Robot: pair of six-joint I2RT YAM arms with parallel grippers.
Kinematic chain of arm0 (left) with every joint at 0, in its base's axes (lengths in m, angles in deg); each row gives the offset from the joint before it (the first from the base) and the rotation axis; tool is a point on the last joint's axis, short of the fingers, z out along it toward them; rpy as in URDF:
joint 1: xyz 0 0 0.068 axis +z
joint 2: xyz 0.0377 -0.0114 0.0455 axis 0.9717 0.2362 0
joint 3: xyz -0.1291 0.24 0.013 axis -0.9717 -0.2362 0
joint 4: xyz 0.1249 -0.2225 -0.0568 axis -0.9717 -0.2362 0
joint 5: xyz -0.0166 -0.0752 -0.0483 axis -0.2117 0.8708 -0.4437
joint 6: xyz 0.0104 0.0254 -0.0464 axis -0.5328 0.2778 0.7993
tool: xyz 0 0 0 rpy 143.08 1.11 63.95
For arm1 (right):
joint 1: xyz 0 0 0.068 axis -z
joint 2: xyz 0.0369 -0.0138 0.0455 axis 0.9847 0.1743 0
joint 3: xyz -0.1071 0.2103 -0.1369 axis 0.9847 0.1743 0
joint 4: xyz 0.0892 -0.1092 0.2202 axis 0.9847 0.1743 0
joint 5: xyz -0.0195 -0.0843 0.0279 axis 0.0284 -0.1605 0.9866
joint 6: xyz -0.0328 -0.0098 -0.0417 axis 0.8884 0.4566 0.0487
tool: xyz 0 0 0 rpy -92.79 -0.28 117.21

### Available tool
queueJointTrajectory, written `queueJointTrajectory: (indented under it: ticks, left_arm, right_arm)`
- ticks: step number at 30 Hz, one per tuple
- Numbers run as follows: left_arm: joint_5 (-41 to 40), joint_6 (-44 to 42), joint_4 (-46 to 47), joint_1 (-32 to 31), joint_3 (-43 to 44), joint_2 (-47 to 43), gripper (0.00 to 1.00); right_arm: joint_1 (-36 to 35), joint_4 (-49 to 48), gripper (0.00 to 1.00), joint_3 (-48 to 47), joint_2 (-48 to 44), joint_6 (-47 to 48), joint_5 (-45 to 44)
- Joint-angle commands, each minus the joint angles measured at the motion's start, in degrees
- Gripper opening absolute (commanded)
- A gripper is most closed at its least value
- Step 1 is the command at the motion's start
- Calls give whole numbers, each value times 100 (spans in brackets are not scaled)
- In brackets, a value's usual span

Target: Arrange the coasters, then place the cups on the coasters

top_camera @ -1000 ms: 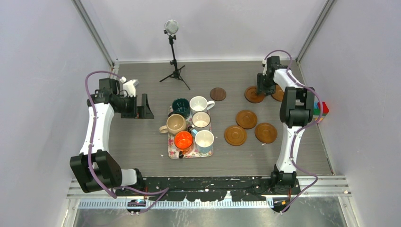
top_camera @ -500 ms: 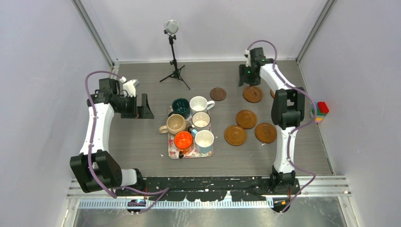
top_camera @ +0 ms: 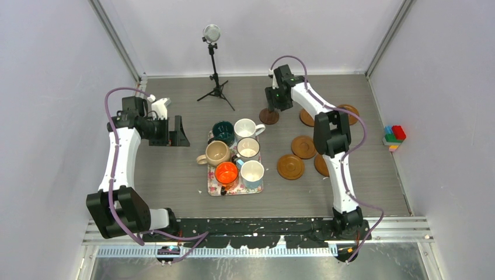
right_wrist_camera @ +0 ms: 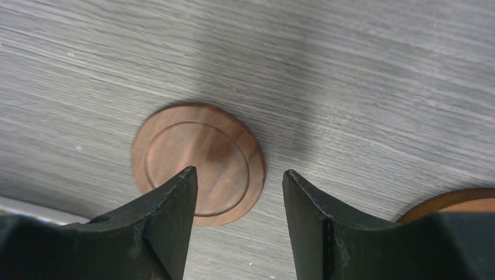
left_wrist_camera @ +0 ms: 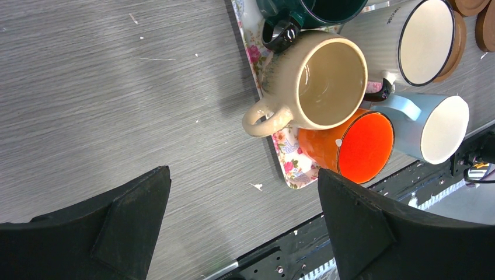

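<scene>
The dark coaster [right_wrist_camera: 198,151] is framed from above by the released, empty right hand [right_wrist_camera: 238,172]; its visible edges are bordered by tabletop [right_wrist_camera: 379,70].

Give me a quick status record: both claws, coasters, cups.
right claw: open, empty, over the dark coaster
left claw: open, empty, over bare table beside the tray
cups: all six on the tray, none on a coaster
orange-brown coasters: five, lying on the table right of the tray
</scene>
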Motion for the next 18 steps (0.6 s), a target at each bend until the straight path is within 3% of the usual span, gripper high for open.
queueJointTrajectory:
  ticks: [1, 11, 18]
  left_arm:
    - [5, -100, 22, -11, 57, -180, 100]
    - [-7, -111, 37, -4, 19, -231, 100]
    - [39, -112, 57, -8, -31, -266, 100]
  right_arm:
    - [13, 96, 59, -183, 84, 67, -294]
    - [-14, 143, 45, 545, -80, 377, -497]
    - [-7, 78, 40, 1218, -493, 585, -590]
